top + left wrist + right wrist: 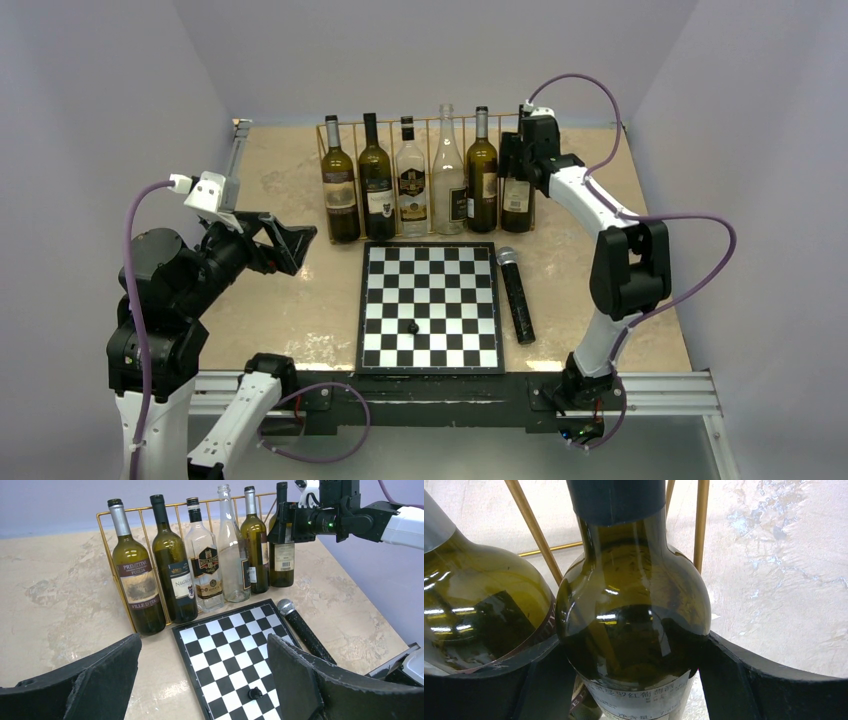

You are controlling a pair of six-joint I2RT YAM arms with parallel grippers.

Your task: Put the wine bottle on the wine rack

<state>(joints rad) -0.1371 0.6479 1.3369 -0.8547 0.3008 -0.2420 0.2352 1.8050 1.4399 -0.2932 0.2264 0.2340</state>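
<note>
Right pincer (517, 163) opening around the shoulder of the wine bottle (634, 630), bottle upright at the right end of the wine rack (142, 509) beside five other bottles (412, 185), left pincer (204, 652) spread apart above the tabletop (270, 310)

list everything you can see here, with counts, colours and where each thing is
wine rack: 1, gold wire, far side of the table
rightmost bottle: 1, dark green, upright at the right end of the row along the rack
green bottles: 3, first, second and fifth from the left in that row
clear bottles: 2, third and fourth from the left
chessboard: 1, black and white, flat in front of the rack
chess piece: 1, small, black, on the board's near half
microphone: 1, black with a silver head, lying right of the board
table: 1, beige marbled top
left gripper: 1, black, open, above the table's left side
right gripper: 1, black, opening around the rightmost bottle
</note>
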